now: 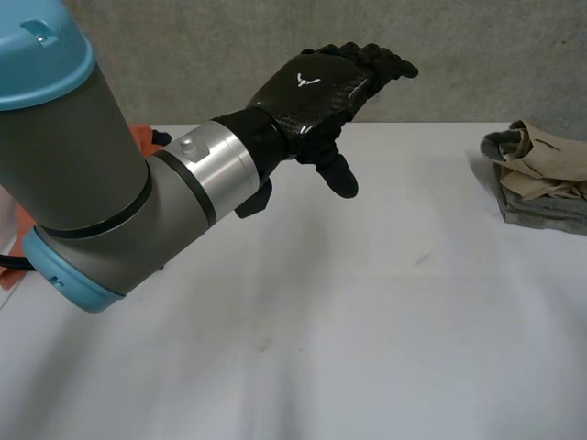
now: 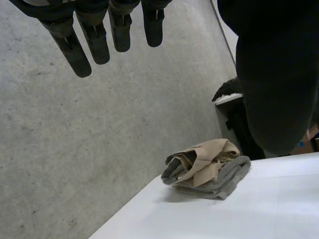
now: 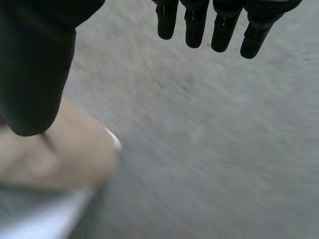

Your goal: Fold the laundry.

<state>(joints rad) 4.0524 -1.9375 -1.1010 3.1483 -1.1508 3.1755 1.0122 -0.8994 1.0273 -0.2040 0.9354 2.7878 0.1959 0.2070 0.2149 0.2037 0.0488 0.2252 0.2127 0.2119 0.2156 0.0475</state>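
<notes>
Hovering above the desk (image 1: pixel 367 321), the left hand (image 1: pixel 312 87) holds nothing, fingers (image 2: pixel 94 45) straight and spread. The pile (image 1: pixel 541 179) lies well apart at the desk's far right corner, seemingly nearer the right hand (image 3: pixel 35 64), fingers spread too.

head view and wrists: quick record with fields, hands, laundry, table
left hand: open, fingers straight, raised over the table's far side, holding nothing
right hand: open, fingers straight, holding nothing; a blurred beige shape by its thumb
beige cloth: loosely folded, lying on the grey cloth
grey cloth: under the beige one, at the table's far right corner
orange thing: at the table's left, mostly hidden behind the left arm
table: white, bare in the middle
</notes>
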